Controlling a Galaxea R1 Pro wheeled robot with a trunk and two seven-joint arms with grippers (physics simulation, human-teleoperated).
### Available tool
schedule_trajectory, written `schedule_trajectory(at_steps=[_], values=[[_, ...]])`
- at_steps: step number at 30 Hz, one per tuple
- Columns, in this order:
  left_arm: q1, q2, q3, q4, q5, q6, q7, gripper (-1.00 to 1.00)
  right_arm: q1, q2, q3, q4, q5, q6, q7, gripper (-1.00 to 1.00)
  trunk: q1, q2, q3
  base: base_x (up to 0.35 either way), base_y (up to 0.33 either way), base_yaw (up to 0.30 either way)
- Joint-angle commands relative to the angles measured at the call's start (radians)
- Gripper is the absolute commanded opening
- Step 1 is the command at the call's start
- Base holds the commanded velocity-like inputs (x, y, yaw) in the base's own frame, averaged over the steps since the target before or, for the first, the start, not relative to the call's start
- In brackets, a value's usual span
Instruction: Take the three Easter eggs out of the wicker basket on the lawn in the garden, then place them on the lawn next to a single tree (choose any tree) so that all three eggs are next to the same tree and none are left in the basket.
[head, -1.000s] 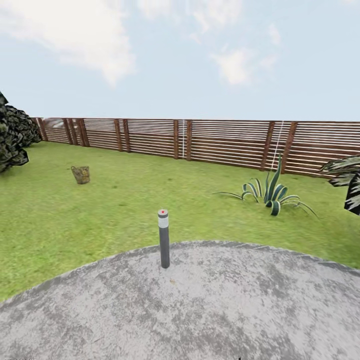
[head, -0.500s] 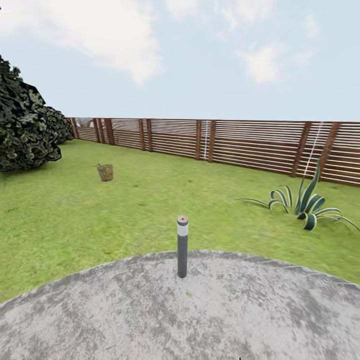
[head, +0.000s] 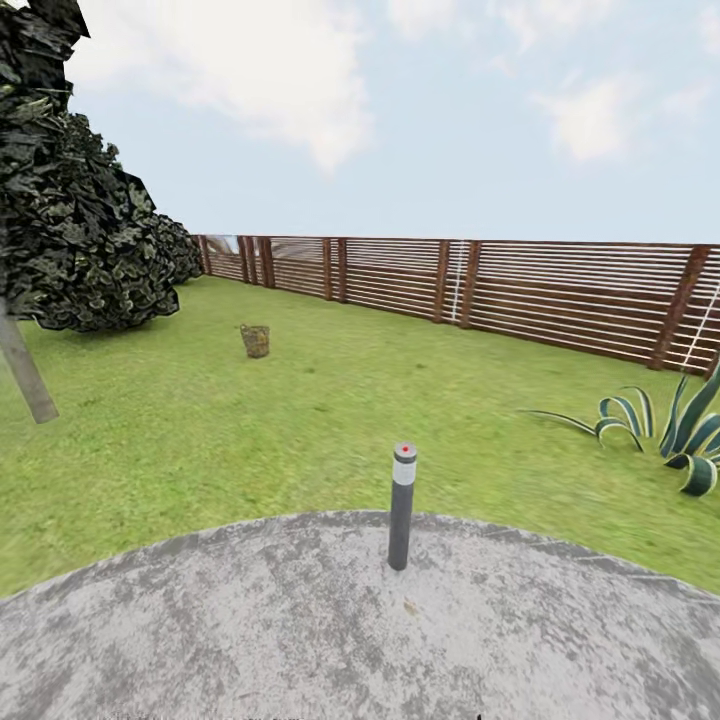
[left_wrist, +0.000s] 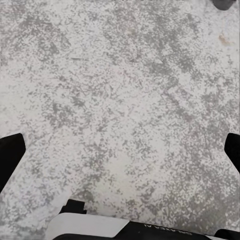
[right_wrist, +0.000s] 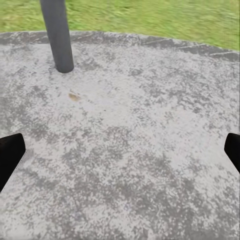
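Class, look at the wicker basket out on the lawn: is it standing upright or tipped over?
Upright. The basket stands on the lawn with its rim uppermost. It is too far off to tell whether any eggs are inside.

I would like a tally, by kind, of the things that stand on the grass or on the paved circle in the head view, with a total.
Wicker basket: 1
Tree with pale trunk: 1
Dark leafy bush: 2
Spiky striped plant: 1
Grey bollard light: 1
Total: 6
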Motion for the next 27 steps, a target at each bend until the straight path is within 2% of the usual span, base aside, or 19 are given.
schedule_trajectory(at_steps=[1, 7, 19, 27], values=[[-0.001, 0.0, 0.001, 0.001, 0.002, -0.003, 0.001, 1.0, 0.0, 0.0, 0.001, 0.0, -0.001, -0.003, -0.003, 1.0, 0.0, -0.001, 0.0, 0.003, 0.0, 0.279], [-0.001, 0.003, 0.002, 0.002, 0.006, -0.003, 0.001, 1.0, 0.0, 0.0, 0.001, 0.0, -0.001, -0.003, -0.003, 1.0, 0.0, -0.001, 0.0, 0.044, 0.0, 0.279], [-0.001, 0.004, 0.003, 0.001, 0.01, -0.002, 0.001, 1.0, 0.0, 0.0, 0.001, 0.0, -0.001, -0.002, -0.003, 1.0, 0.0, -0.001, 0.0, 0.282, 0.0, 0.279], [-0.001, 0.004, 0.003, 0.002, 0.01, -0.003, 0.001, 1.0, 0.0, 0.0, 0.001, 0.0, -0.001, -0.003, -0.003, 1.0, 0.0, -0.001, 0.0, 0.035, 0.0, 0.279]])
